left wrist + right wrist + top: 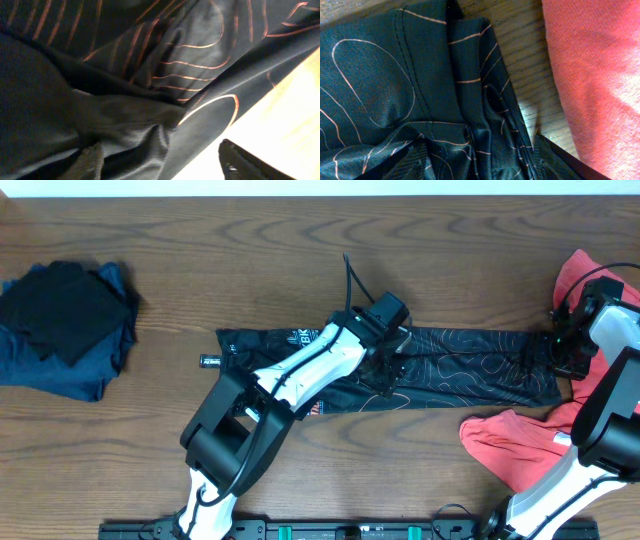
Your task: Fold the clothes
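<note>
Left gripper (pixel 390 370) sat on the middle of the jersey (pixel 470 368), fingers (pixel 242 162) wide apart, with black cloth bunched loose between them. Right gripper (pixel 560 352) was spread open too. The jersey's end lay between its fingers (pixel 557 160), and the red shirt (pixel 600 75) was just outside one.

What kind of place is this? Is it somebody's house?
Probably a robot practice bench, not a home. Two robot arms work at a wooden table, and loose clothes lie on it: a black jersey, a coral-red shirt and a dark blue pile.
</note>
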Robot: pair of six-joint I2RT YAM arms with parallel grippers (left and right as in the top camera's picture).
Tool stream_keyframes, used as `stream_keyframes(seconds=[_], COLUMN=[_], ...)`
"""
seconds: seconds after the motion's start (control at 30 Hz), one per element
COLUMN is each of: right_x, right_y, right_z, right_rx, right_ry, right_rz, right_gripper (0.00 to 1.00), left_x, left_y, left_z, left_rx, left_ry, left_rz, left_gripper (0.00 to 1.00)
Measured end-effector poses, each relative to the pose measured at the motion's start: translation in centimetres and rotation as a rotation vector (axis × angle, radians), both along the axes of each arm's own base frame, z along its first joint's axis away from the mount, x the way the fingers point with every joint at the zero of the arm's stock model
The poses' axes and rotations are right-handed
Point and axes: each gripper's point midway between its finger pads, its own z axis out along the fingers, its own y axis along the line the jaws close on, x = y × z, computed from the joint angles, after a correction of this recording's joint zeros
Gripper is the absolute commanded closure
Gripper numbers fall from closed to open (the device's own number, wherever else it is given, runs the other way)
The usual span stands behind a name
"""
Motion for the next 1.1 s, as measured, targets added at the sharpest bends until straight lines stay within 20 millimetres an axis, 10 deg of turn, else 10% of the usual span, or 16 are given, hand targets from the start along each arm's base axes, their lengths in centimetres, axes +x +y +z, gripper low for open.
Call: stream_keyframes(seconds=[0.2, 0.5, 0.7, 0.9, 1.0, 1.1], right_x=[0.0, 0.1, 0.2, 0.5, 0.6, 0.8], right_y=[0.0, 0.1, 0.2, 0.3, 0.5, 1.1], right_z=[0.0, 0.0, 0.0, 0.0, 0.0, 0.0], right_rx=[0.0, 0.008, 0.01, 0.017, 0.028, 0.058], right_ry=[0.0, -0.005, -0.009, -0.022, -0.029, -0.042], right_rz=[0.0, 0.007, 0.014, 0.026, 0.033, 0.038], right_gripper=[0.32, 0.38, 0.41, 0.59, 0.98, 0.99], left_x=[1.7, 5.4, 6.5, 7.0, 7.0, 7.0], left_y=[2.8, 10.3, 15.6, 18.0, 18.0, 18.0], left_z=[1.5, 10.1, 10.8, 10.6, 10.6, 10.6], left_rx=[0.04, 0.037, 0.083, 0.103, 0.103, 0.103], left_ry=[-0.038, -0.205, -0.187, -0.168, -0.168, -0.168], left_rz=[0.066, 0.256, 0.383, 0.443, 0.444, 0.444], left_gripper=[0.14, 0.08, 0.08, 0.08, 0.08, 0.08])
